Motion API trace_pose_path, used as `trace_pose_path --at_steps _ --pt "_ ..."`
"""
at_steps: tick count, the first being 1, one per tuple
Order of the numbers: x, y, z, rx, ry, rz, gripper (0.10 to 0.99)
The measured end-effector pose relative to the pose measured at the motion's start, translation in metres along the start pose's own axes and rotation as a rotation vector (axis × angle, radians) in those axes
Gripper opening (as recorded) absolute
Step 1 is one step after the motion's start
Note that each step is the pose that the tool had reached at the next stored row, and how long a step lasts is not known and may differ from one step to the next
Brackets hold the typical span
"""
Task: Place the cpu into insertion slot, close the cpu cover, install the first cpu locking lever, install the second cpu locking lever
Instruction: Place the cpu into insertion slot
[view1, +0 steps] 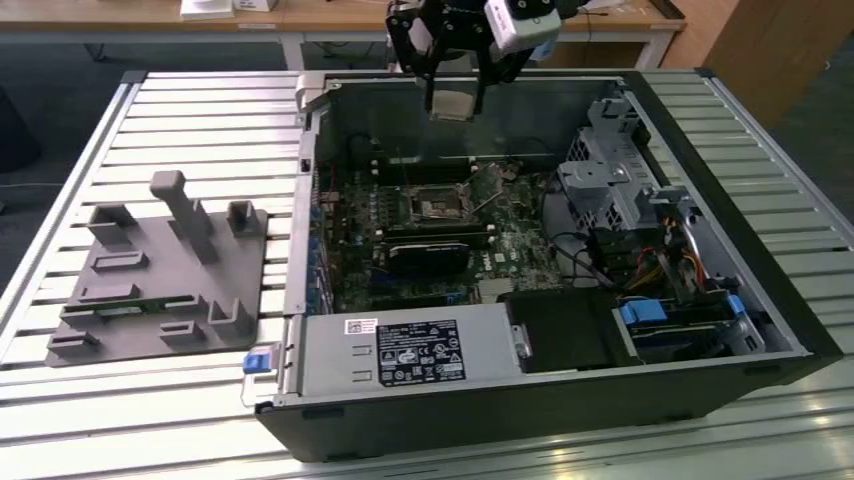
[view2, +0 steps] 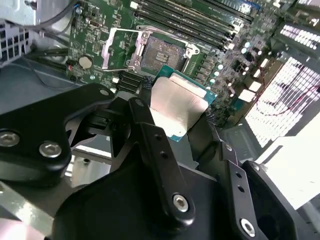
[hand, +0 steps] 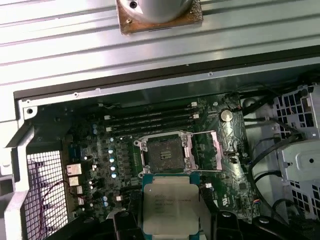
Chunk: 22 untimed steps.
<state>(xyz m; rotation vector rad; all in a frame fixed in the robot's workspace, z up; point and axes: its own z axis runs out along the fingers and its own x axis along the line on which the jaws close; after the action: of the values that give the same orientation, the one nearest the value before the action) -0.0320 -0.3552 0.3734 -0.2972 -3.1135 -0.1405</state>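
I see ribbed metal bench (view1: 200, 110) across foreground. Behind it, wooden desk (view1: 334, 18) on white legs, papers (view1: 207, 8) on top. Dark grey floor (view1: 67, 60) between. Wooden cabinet (view1: 767, 50) at exterior view's right. Light even.

The pincer (view2: 176, 114) hides part of the cpu (view2: 182, 97)

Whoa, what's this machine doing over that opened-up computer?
A robot arm's gripper is shut on the cpu, holding it in the air above the open computer case. On the motherboard below, the insertion slot sits empty with the cpu cover flipped open. The cpu is not in the slot yet.
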Motion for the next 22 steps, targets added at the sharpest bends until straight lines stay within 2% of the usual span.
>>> trace_pose_path --at_steps 22 --pt "0.0 -0.0001 0.0018 -0.004 -0.0264 0.293 0.541"
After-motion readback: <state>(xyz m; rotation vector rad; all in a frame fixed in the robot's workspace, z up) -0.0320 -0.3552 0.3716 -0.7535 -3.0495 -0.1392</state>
